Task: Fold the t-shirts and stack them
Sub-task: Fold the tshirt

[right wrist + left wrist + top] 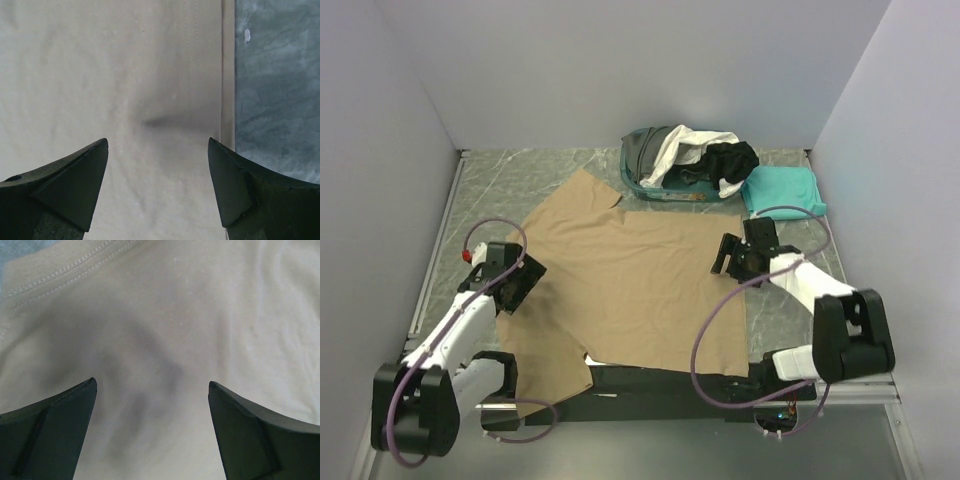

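Observation:
The tan t-shirt (pixel 630 285) lies spread flat across the middle of the table, one sleeve pointing to the far left. My left gripper (pixel 520 285) hovers open over its left edge; the left wrist view shows only tan cloth (pixel 165 330) with a stitched hem between the spread fingers. My right gripper (pixel 732 257) is open over the shirt's right hem; the right wrist view shows the hem (pixel 200 75) beside bare table. A folded teal t-shirt (pixel 782 190) lies at the far right. White (pixel 672 150), black (pixel 732 160) and dark grey (pixel 645 150) shirts sit crumpled in the basket.
The teal plastic basket (pixel 638 185) stands at the back centre, just beyond the tan shirt's far edge. Grey walls close in the left, back and right. The marbled table (pixel 790 320) shows bare to the right of the shirt. Cables loop near both arm bases.

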{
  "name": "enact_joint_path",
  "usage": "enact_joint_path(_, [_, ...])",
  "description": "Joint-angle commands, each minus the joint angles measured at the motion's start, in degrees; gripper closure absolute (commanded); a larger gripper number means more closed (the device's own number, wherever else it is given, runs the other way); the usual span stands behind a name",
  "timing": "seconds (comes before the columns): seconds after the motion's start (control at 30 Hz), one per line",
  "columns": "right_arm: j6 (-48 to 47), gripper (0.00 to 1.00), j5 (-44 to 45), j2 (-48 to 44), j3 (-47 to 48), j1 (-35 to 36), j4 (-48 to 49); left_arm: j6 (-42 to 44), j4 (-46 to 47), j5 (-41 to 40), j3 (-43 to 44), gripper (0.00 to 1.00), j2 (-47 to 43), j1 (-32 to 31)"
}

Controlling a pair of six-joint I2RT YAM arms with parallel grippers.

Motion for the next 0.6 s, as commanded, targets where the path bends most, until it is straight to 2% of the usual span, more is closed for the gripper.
enact_joint_path(0.0, [0.8,0.13,1.5,5.0,5.9,0.7,1.0,1.1,4.3,1.2,1.7,0.01,3.2,0.1])
enact_joint_path(0.2, [0.9,0.13,4.6,13.8,10.6,1.0,-1.5,2.5,7.0,0.1,4.3,0.01,8.9,0.2])
enact_joint_path(0.4, [0.6,0.12,5.9,19.9,16.3,1.0,-4.6,3.5,9.9,0.4,7.1,0.01,15.1,0.2])
enact_joint_path(0.57, [0.9,0.12,10.3,23.9,20.2,1.0,-7.5,4.3,11.4,-0.3,9.4,0.01,20.4,0.2])
